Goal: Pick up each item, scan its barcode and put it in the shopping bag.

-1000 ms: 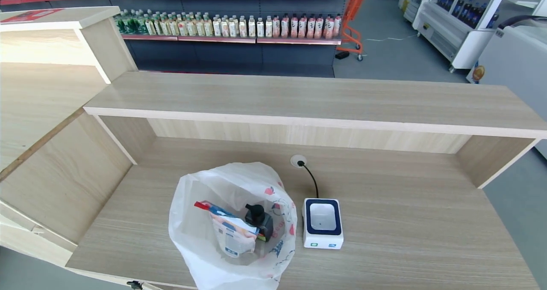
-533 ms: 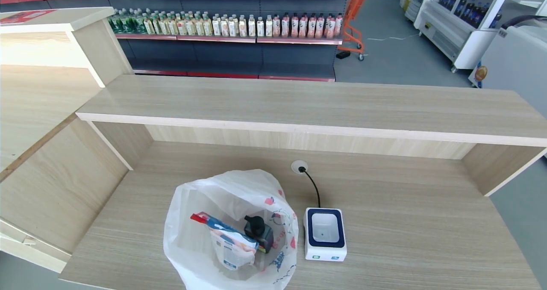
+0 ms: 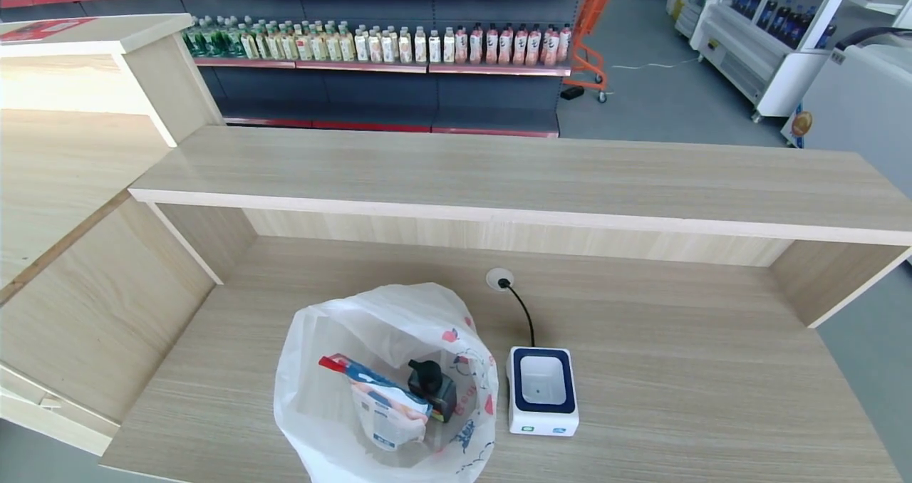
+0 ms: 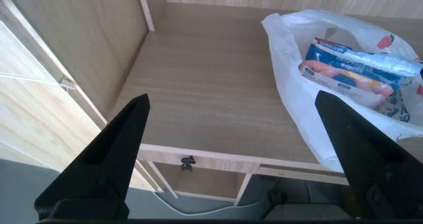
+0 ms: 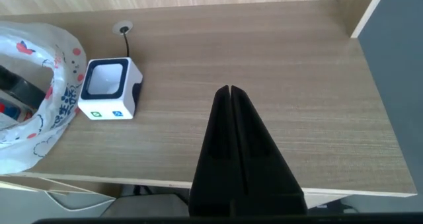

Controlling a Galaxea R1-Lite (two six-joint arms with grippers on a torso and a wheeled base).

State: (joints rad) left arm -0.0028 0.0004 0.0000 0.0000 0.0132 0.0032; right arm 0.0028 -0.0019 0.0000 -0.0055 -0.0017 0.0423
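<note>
Fingers of your left gripper stand wide apart with nothing between them, above the near edge of the counter, on the shopping bag's left. On your right gripper the fingers are pressed together, also empty, over the bare wood on the far side of the scanner from the bag.

You'll find the shopping bag upright on the counter, mouth spread open, just beside the scanner. That likely keeps the path from scan window to bag short. The scanner's window faces up, so a barcode would be shown to it from above. Its cable runs back to a grommet hole in the counter, which keeps it out of your working space.

Inside the bag lie a printed packet and a dark pump-top bottle, leaning against each other. No loose item shows on the counter, so the task looks finished or nearly so. Check for anything beyond these views before you commit either arm.
</note>
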